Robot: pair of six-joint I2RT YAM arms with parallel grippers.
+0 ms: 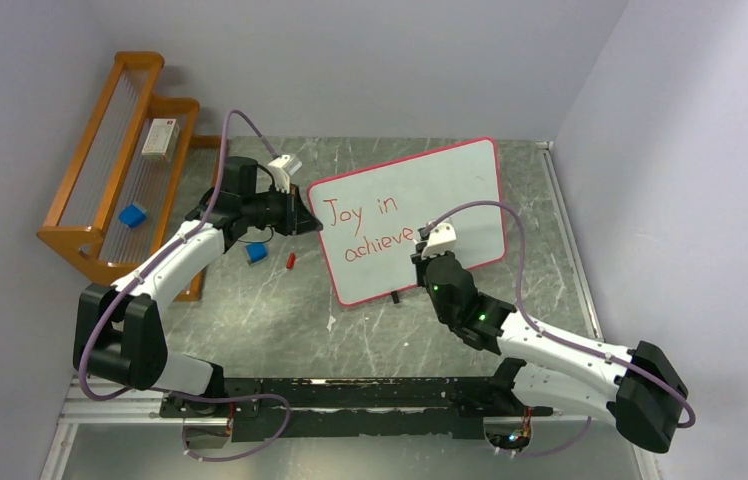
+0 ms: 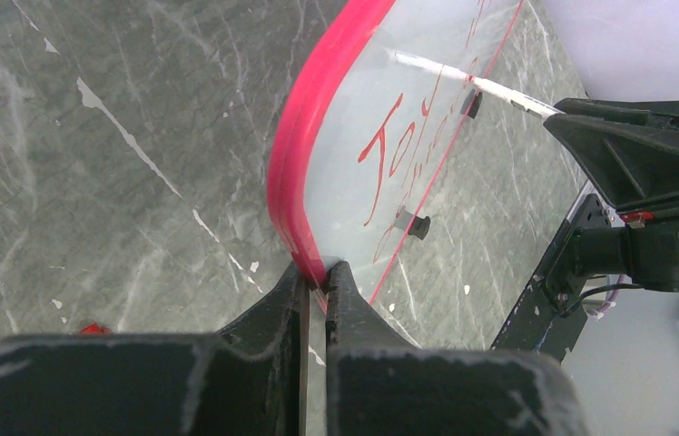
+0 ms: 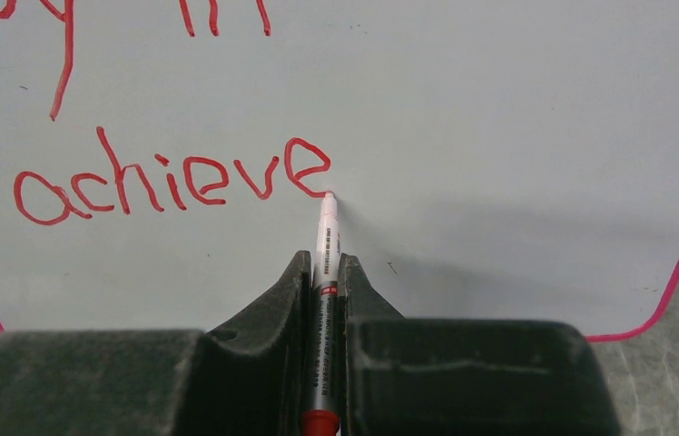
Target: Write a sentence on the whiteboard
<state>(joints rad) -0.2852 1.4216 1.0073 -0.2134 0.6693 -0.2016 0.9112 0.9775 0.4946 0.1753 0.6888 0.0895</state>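
Note:
The whiteboard [image 1: 450,200] with its red-pink border stands tilted on the table and reads "Joy in achieve" in red. My left gripper [image 1: 306,215] is shut on the board's left edge; in the left wrist view the red rim [image 2: 295,173] runs down into the clamped jaws of the left gripper [image 2: 318,277]. My right gripper [image 1: 420,262] is shut on a white marker [image 3: 326,238] with a red end. The marker's tip touches the board [image 3: 499,136] just after the last "e". The right gripper [image 3: 325,263] holds the marker lengthwise between its fingers.
A wooden rack [image 1: 110,190] stands at the back left with a white box [image 1: 159,137] and a blue block [image 1: 132,215] on it. A blue object [image 1: 257,253] and a small red cap [image 1: 291,260] lie on the table left of the board. Grey walls close in on three sides.

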